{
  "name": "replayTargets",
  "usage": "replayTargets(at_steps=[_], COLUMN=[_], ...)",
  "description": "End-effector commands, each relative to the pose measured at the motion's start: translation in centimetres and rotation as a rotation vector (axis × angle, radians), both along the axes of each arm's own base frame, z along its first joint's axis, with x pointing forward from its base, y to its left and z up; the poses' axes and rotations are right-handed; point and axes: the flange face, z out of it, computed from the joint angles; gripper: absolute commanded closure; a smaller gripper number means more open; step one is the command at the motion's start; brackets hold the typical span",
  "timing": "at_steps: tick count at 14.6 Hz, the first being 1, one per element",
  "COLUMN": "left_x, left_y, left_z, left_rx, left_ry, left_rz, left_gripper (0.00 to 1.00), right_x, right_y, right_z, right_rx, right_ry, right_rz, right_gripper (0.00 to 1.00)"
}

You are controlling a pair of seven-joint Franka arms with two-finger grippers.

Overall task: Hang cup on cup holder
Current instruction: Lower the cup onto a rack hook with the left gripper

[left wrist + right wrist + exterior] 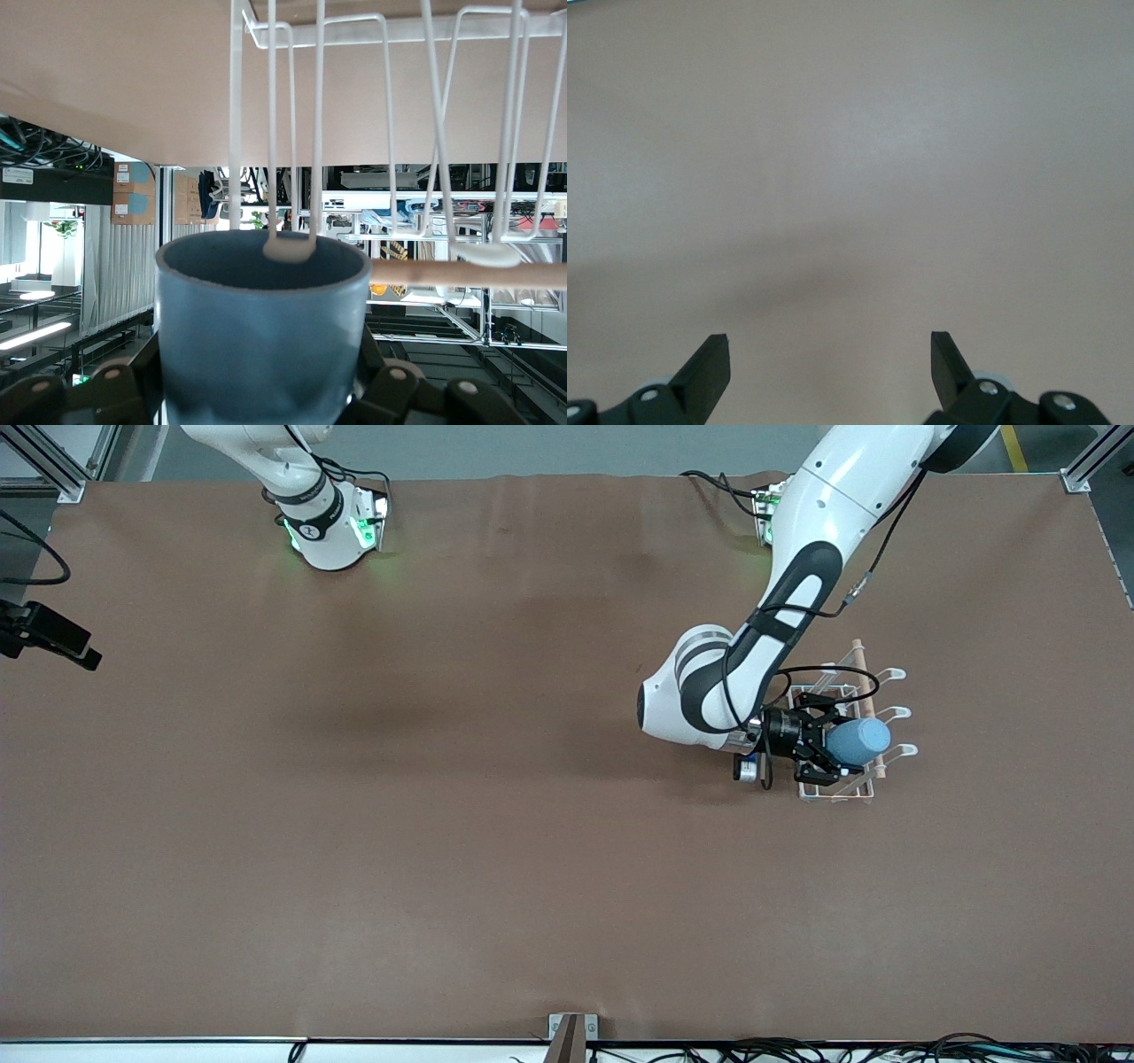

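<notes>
My left gripper is shut on the light-blue cup and holds it on its side over the white wire cup holder, which stands toward the left arm's end of the table. In the left wrist view the cup fills the space between my fingers, with its dark mouth toward the rack. One looped prong tip sits right at the cup's rim. The wooden rod runs beside the cup. My right gripper is open and empty over bare brown table; it shows at the left edge of the front view.
My black right gripper sticks in at the right arm's end of the table. A metal bracket and cables lie along the table edge nearest the front camera. The right arm waits by its base.
</notes>
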Motion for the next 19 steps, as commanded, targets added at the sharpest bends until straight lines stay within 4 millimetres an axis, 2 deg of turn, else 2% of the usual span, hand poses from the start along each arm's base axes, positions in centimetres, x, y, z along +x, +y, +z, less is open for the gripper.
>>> replayTargets(at_steps=[1,7,12,16,18,19], left_x=[0.2,-0.3,-0.7,-0.8,-0.9,-0.9], left_y=[-0.1,0.1,0.3,0.6,0.8,0.9], left_z=[-0.1,-2.9,-4.4,-5.1,-4.9,-4.5], left_rx=[0.027,0.036,0.038,0.039,0.047,0.045], left_ry=[-0.020,-0.038,-0.046,-0.048,-0.059,-0.070], left_rz=[-0.010,-0.005,0.003,0.019,0.033,0.051], left_gripper=[1.00,0.98,0.89,0.77,0.63,0.51], right_x=[0.1,0.1,0.0,0.0,0.0,0.0], right_y=[-0.1,-0.2,-0.5,-0.6,-0.5,-0.5], right_z=[0.4,0.2,0.1,0.1,0.0,0.1], right_rx=[0.004,-0.011,-0.009,-0.008,-0.008,-0.009], right_ry=[-0.009,-0.002,0.002,0.006,0.006,0.003], right_rz=[0.011,0.012,0.007,0.006,0.007,0.007], right_gripper=[0.00,0.00,0.00,0.00,0.00,0.00])
